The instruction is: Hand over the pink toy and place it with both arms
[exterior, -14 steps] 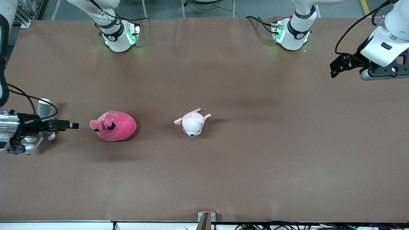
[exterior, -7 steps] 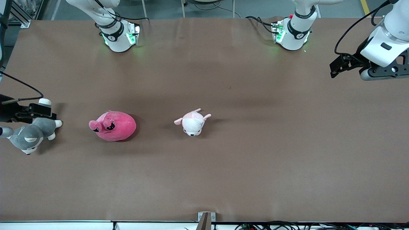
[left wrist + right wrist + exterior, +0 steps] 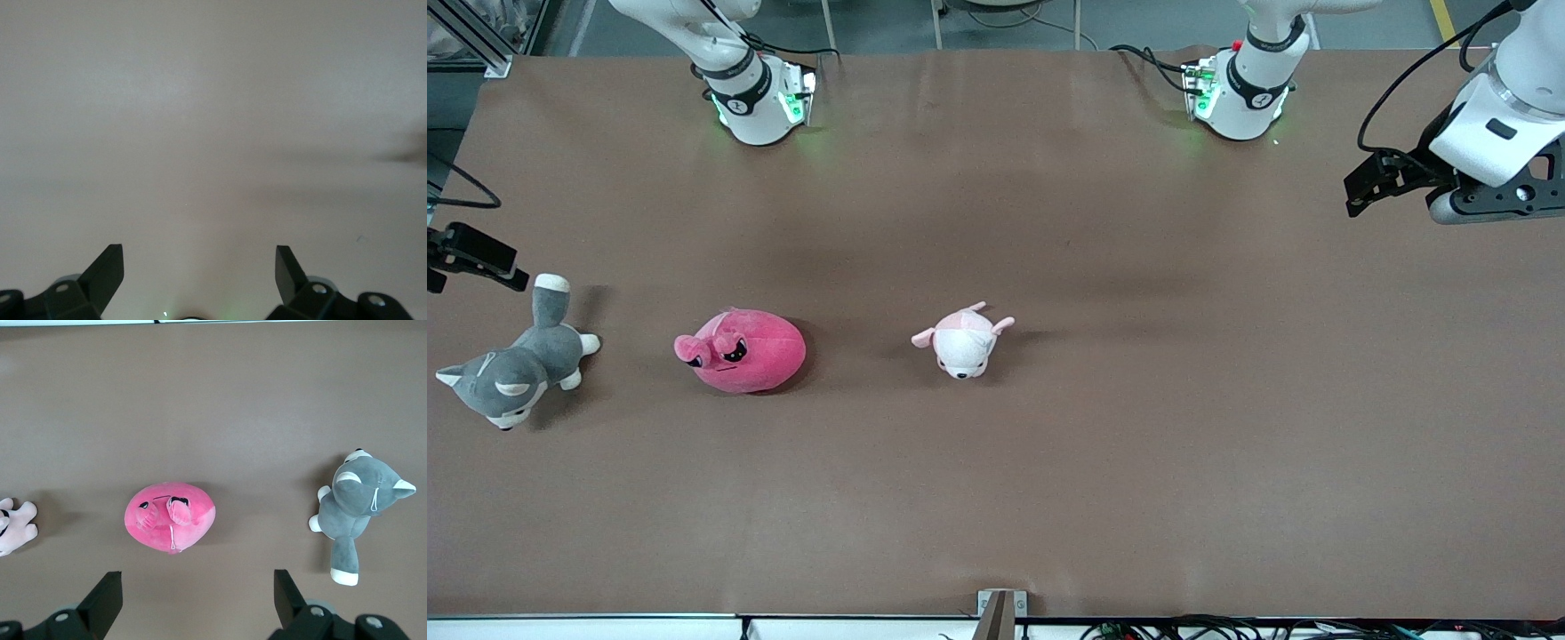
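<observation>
The pink toy [image 3: 743,349] is a round magenta plush with dark angry eyes, lying on the brown table toward the right arm's end. It also shows in the right wrist view [image 3: 170,517]. My right gripper [image 3: 479,256] hangs at the table's edge at the right arm's end, above and apart from the toy. Its fingers [image 3: 107,593] stand wide apart and empty. My left gripper [image 3: 1371,185] waits over bare table at the left arm's end, open and empty, its fingers [image 3: 110,267] wide apart.
A grey-and-white plush dog [image 3: 511,369] lies beside the pink toy at the right arm's end, also in the right wrist view [image 3: 357,503]. A pale pink-and-white plush [image 3: 963,342] lies mid-table. The arm bases [image 3: 756,98] stand along the table's back edge.
My right gripper has drawn back from beside the pink toy toward the table's edge, uncovering the grey dog. The toys and the left arm have not moved.
</observation>
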`<state>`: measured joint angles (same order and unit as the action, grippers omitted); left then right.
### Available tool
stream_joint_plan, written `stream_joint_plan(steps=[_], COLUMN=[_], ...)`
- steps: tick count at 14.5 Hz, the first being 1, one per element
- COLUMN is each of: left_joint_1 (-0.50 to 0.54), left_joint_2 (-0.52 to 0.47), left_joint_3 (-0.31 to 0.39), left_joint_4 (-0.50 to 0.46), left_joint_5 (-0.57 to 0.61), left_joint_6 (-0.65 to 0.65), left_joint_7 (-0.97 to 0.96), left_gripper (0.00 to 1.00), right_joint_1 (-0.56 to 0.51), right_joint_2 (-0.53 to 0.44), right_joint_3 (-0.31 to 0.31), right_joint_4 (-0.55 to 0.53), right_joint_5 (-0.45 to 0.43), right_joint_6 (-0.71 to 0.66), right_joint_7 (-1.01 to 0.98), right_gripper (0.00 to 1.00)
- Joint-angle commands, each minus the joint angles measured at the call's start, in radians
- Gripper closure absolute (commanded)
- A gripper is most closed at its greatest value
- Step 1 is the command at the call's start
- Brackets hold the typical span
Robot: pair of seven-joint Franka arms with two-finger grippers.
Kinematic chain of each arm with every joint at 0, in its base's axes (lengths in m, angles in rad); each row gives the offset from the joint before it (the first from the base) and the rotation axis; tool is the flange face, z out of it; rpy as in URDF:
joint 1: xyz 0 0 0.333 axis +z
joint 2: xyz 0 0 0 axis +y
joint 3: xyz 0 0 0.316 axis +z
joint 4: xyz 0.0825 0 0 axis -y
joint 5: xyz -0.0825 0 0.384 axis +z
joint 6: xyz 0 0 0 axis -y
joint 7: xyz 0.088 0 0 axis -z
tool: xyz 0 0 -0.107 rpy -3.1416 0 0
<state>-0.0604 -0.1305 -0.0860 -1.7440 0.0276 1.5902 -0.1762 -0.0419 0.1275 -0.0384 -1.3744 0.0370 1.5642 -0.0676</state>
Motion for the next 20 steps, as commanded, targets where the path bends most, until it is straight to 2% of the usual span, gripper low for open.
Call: stream_joint_plan(steps=[1, 6, 10, 12, 20], left_joint_1=[-0.001, -0.001, -0.001, 0.001, 0.007], left_joint_2=[-0.020, -0.021, -0.023, -0.020, -0.004], left_joint_3=[-0.001, -0.005, -0.006, -0.006, 0.006], left_joint_4=[-0.006, -0.008, -0.006, -0.005, 0.046], left_joint_5=[0.003, 0.003, 0.003, 0.002, 0.002], left_joint_6=[-0.009, -0.009, -0.010, -0.010, -0.025], left_joint_7=[-0.009, -0.009, -0.009, -0.005, 0.004], left_gripper=[0.00, 0.00, 0.00, 0.00, 0.00], right_joint_1=[-0.004, -0.003, -0.004, 0.000, 0.000], right_joint_2=[-0.170, -0.203, -0.206, -0.206, -0.207], right_joint_3=[0.008, 0.014, 0.012, 0.014, 0.014], right_joint_4=[-0.248, -0.305, -0.308, -0.308, -0.308], right_joint_5=[-0.025, -0.048, -0.049, -0.078, -0.083], right_joint_6=[0.103, 0.105, 0.099, 0.096, 0.091], right_joint_7=[0.009, 0.015, 0.012, 0.011, 0.009], right_gripper=[0.00, 0.00, 0.00, 0.00, 0.00])
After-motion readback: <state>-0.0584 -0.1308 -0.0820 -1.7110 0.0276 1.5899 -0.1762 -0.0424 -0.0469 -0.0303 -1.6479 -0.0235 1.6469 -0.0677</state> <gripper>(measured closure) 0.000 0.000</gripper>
